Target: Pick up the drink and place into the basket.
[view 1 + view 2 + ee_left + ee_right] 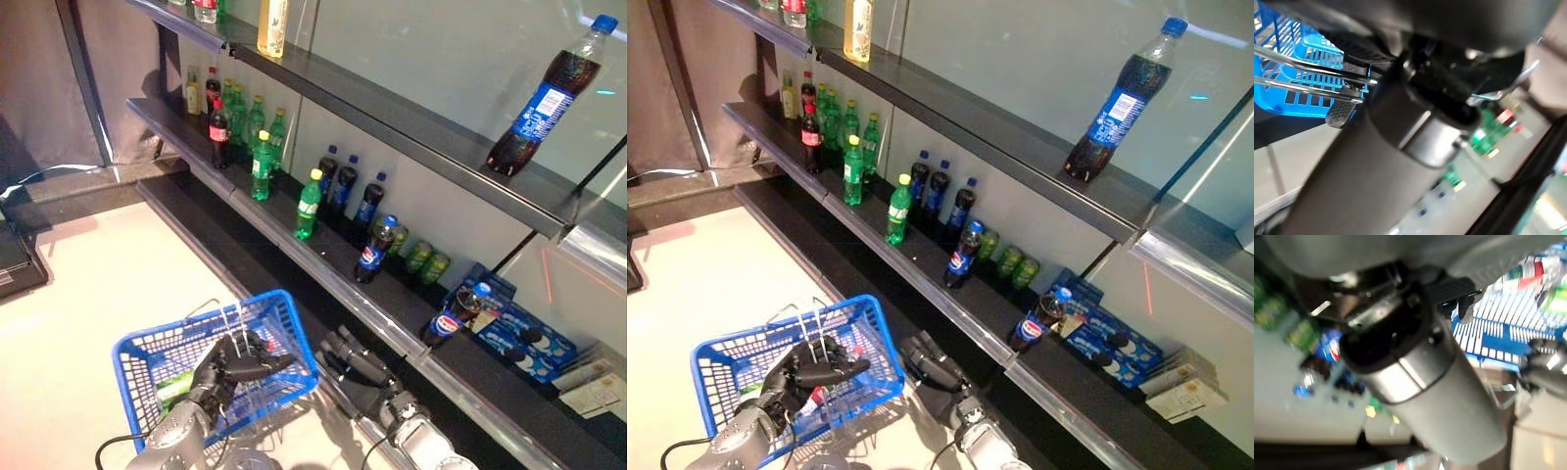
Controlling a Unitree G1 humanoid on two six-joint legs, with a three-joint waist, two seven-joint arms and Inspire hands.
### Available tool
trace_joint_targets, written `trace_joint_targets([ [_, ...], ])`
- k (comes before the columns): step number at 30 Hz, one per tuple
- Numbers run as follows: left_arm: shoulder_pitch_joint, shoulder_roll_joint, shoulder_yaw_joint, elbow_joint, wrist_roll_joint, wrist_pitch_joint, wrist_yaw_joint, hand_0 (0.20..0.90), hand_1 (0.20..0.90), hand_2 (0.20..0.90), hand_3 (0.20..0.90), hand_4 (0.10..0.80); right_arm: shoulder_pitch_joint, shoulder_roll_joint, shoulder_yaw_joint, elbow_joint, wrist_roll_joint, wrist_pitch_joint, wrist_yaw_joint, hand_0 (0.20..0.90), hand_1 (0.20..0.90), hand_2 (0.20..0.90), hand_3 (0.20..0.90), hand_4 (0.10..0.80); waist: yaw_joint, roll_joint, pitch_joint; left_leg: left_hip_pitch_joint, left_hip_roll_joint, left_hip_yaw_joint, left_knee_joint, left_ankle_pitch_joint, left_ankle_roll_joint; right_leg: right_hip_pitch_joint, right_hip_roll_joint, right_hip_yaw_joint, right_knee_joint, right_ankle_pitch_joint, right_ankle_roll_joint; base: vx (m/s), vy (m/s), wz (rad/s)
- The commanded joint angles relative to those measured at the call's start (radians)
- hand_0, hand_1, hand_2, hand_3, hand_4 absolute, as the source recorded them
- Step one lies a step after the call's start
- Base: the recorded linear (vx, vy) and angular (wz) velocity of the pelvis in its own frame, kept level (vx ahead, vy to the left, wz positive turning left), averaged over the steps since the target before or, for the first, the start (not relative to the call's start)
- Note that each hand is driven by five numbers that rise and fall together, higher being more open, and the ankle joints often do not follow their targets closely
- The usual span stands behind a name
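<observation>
My left hand (227, 367) is shut on the thin wire handles (1303, 68) of the blue basket (284, 318), which hangs at the lower left. A green drink (176, 387) and a red-labelled drink (813, 401) lie inside it. My right hand (355, 362) is open and empty, just right of the basket's rim and below the lower shelf's front edge. Drinks stand on that shelf: a dark cola bottle with a blue label (375, 250), another one (451, 318) and a green bottle (309, 204).
The dark lower shelf (333, 279) runs diagonally from upper left to lower right, with more green and dark bottles (257, 137) and green cans (426, 259). An upper shelf carries a large cola bottle (544, 98). Blue boxes (519, 338) lie at the right. Pale floor (88, 284) spreads left.
</observation>
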Motion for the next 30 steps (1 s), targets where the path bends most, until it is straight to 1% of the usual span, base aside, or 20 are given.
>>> trace_joint_targets([
  [1, 0.036, -0.040, 0.273, -0.366, -0.316, -0.264, -0.524, 0.300, 0.300, 0.300, 0.200, 0.100, 0.084, -0.050, -0.219, -0.202, 0.002, 0.011, 0.339, 0.900, 0.900, 0.900, 0.900, 0.800, 0.011, 0.064, -0.082, -0.105, -0.010, -0.024, 0.037, 0.092, 0.065, -0.034, -0.040, -0.082, -0.016, 0.129, 0.013, -0.212, 0.224, 0.03],
  [2, 0.095, -0.044, 0.338, -0.368, -0.367, -0.237, -0.603, 0.300, 0.300, 0.300, 0.200, 0.100, 0.118, -0.048, -0.265, -0.227, -0.005, 0.017, 0.382, 0.900, 0.900, 0.900, 0.900, 0.800, 0.019, 0.074, -0.077, -0.110, -0.015, -0.033, 0.035, 0.096, 0.063, -0.037, -0.046, -0.090, -0.015, 0.128, 0.016, -0.117, 0.160, 0.16],
  [3, 0.131, -0.045, 0.379, -0.369, -0.401, -0.214, -0.651, 0.300, 0.300, 0.300, 0.200, 0.100, 0.136, -0.052, -0.297, -0.245, -0.008, 0.020, 0.399, 0.900, 0.900, 0.900, 0.900, 0.800, 0.025, 0.081, -0.075, -0.114, -0.020, -0.040, 0.032, 0.098, 0.062, -0.038, -0.051, -0.096, -0.016, 0.127, 0.018, -0.096, 0.137, 0.26],
  [5, 0.183, -0.036, 0.448, -0.370, -0.424, -0.180, -0.731, 0.300, 0.300, 0.300, 0.200, 0.100, 0.157, -0.063, -0.342, -0.278, -0.014, 0.023, 0.376, 0.900, 0.900, 0.900, 0.900, 0.800, 0.035, 0.094, -0.079, -0.115, -0.031, -0.056, 0.019, 0.102, 0.057, -0.037, -0.058, -0.103, -0.024, 0.123, 0.021, -0.070, 0.109, 0.35],
  [8, 0.205, -0.014, 0.486, -0.360, -0.438, -0.161, -0.752, 0.300, 0.300, 0.300, 0.200, 0.100, 0.172, -0.078, -0.372, -0.294, -0.021, 0.026, 0.338, 0.900, 0.900, 0.900, 0.900, 0.800, 0.037, 0.103, -0.088, -0.109, -0.036, -0.068, -0.004, 0.113, 0.049, -0.031, -0.058, -0.104, -0.045, 0.124, 0.022, -0.063, 0.052, 0.31],
  [11, 0.224, 0.000, 0.498, -0.342, -0.442, -0.170, -0.716, 0.300, 0.300, 0.300, 0.200, 0.100, 0.207, -0.088, -0.386, -0.302, -0.056, 0.047, 0.329, 0.900, 0.900, 0.900, 0.900, 0.800, 0.028, 0.113, -0.101, -0.097, -0.033, -0.068, -0.037, 0.126, 0.041, -0.022, -0.054, -0.099, -0.074, 0.132, 0.024, -0.076, 0.007, 0.18],
  [14, 0.238, -0.004, 0.489, -0.321, -0.450, -0.179, -0.645, 0.300, 0.300, 0.300, 0.200, 0.100, 0.239, -0.091, -0.389, -0.301, -0.089, 0.078, 0.320, 0.900, 0.900, 0.900, 0.900, 0.800, 0.016, 0.121, -0.113, -0.081, -0.027, -0.065, -0.080, 0.140, 0.037, -0.018, -0.046, -0.091, -0.102, 0.140, 0.025, -0.090, -0.010, -0.02],
  [16, 0.236, -0.017, 0.467, -0.277, -0.446, -0.208, -0.569, 0.300, 0.300, 0.300, 0.200, 0.100, 0.260, -0.095, -0.383, -0.275, -0.135, 0.093, 0.348, 0.900, 0.900, 0.900, 0.900, 0.800, 0.004, 0.127, -0.124, -0.070, -0.022, -0.062, -0.124, 0.157, 0.031, -0.019, -0.039, -0.078, -0.134, 0.151, 0.027, -0.172, -0.045, 0.01],
  [18, 0.227, -0.026, 0.453, -0.248, -0.437, -0.227, -0.538, 0.300, 0.300, 0.300, 0.200, 0.100, 0.263, -0.098, -0.374, -0.257, -0.169, 0.085, 0.363, 0.900, 0.900, 0.900, 0.900, 0.800, -0.001, 0.129, -0.127, -0.068, -0.018, -0.059, -0.144, 0.165, 0.028, -0.021, -0.036, -0.071, -0.148, 0.156, 0.028, -0.175, -0.051, 0.01],
  [19, 0.210, -0.029, 0.427, -0.203, -0.419, -0.250, -0.488, 0.300, 0.300, 0.300, 0.200, 0.100, 0.260, -0.108, -0.355, -0.227, -0.208, 0.078, 0.376, 0.900, 0.900, 0.900, 0.900, 0.800, -0.007, 0.131, -0.131, -0.063, -0.013, -0.056, -0.174, 0.174, 0.023, -0.025, -0.032, -0.060, -0.173, 0.165, 0.031, -0.191, -0.052, 0.01],
  [21, 0.185, -0.038, 0.397, -0.163, -0.410, -0.270, -0.465, 0.300, 0.300, 0.300, 0.200, 0.100, 0.252, -0.116, -0.337, -0.206, -0.234, 0.069, 0.376, 0.900, 0.900, 0.900, 0.900, 0.800, -0.012, 0.133, -0.137, -0.063, -0.010, -0.051, -0.193, 0.181, 0.020, -0.028, -0.028, -0.053, -0.191, 0.171, 0.032, -0.209, -0.044, 0.00],
  [22, 0.162, -0.047, 0.364, -0.118, -0.370, -0.303, -0.427, 0.300, 0.300, 0.300, 0.200, 0.100, 0.240, -0.127, -0.317, -0.172, -0.276, 0.065, 0.388, 0.900, 0.900, 0.900, 0.900, 0.800, -0.020, 0.135, -0.140, -0.061, -0.006, -0.043, -0.216, 0.187, 0.014, -0.032, -0.023, -0.042, -0.213, 0.180, 0.034, -0.162, -0.027, -0.03],
  [23, 0.159, -0.048, 0.359, -0.113, -0.369, -0.305, -0.421, 0.300, 0.300, 0.300, 0.200, 0.100, 0.238, -0.128, -0.314, -0.167, -0.284, 0.065, 0.387, 0.900, 0.900, 0.900, 0.900, 0.800, -0.021, 0.135, -0.140, -0.060, -0.005, -0.042, -0.220, 0.188, 0.013, -0.033, -0.023, -0.039, -0.216, 0.182, 0.034, -0.246, -0.028, -0.05],
  [24, 0.130, -0.059, 0.325, -0.064, -0.360, -0.331, -0.377, 0.300, 0.300, 0.300, 0.200, 0.100, 0.218, -0.143, -0.289, -0.128, -0.326, 0.043, 0.373, 0.900, 0.900, 0.900, 0.900, 0.800, -0.027, 0.138, -0.143, -0.060, -0.001, -0.037, -0.238, 0.194, 0.008, -0.036, -0.018, -0.031, -0.235, 0.189, 0.034, -0.188, -0.009, -0.04],
  [25, 0.114, -0.065, 0.310, -0.040, -0.347, -0.343, -0.346, 0.300, 0.300, 0.300, 0.200, 0.100, 0.205, -0.148, -0.274, -0.101, -0.352, 0.027, 0.366, 0.900, 0.900, 0.900, 0.900, 0.800, -0.030, 0.139, -0.144, -0.060, 0.001, -0.033, -0.248, 0.195, 0.006, -0.038, -0.016, -0.027, -0.245, 0.193, 0.033, -0.185, -0.006, -0.03],
  [27, 0.095, -0.070, 0.291, -0.009, -0.355, -0.345, -0.309, 0.300, 0.300, 0.300, 0.200, 0.100, 0.189, -0.158, -0.258, -0.071, -0.378, 0.017, 0.347, 0.900, 0.900, 0.900, 0.900, 0.800, -0.034, 0.141, -0.145, -0.059, 0.003, -0.030, -0.256, 0.196, 0.003, -0.040, -0.013, -0.022, -0.257, 0.198, 0.033, -0.144, 0.011, -0.12],
  [28, 0.069, -0.087, 0.264, 0.044, -0.335, -0.366, -0.251, 0.300, 0.300, 0.300, 0.200, 0.100, 0.164, -0.162, -0.226, -0.009, -0.433, -0.016, 0.302, 0.900, 0.900, 0.900, 0.900, 0.800, -0.038, 0.144, -0.145, -0.061, 0.005, -0.025, -0.265, 0.197, 0.000, -0.044, -0.011, -0.017, -0.267, 0.202, 0.031, -0.178, 0.026, -0.17],
  [30, 0.043, -0.099, 0.245, 0.105, -0.322, -0.375, -0.193, 0.300, 0.300, 0.300, 0.200, 0.100, 0.138, -0.170, -0.203, 0.049, -0.512, -0.050, 0.266, 0.900, 0.900, 0.900, 0.900, 0.800, -0.042, 0.146, -0.144, -0.060, 0.005, -0.022, -0.274, 0.196, -0.001, -0.047, -0.009, -0.012, -0.279, 0.208, 0.031, -0.142, 0.033, -0.13],
])
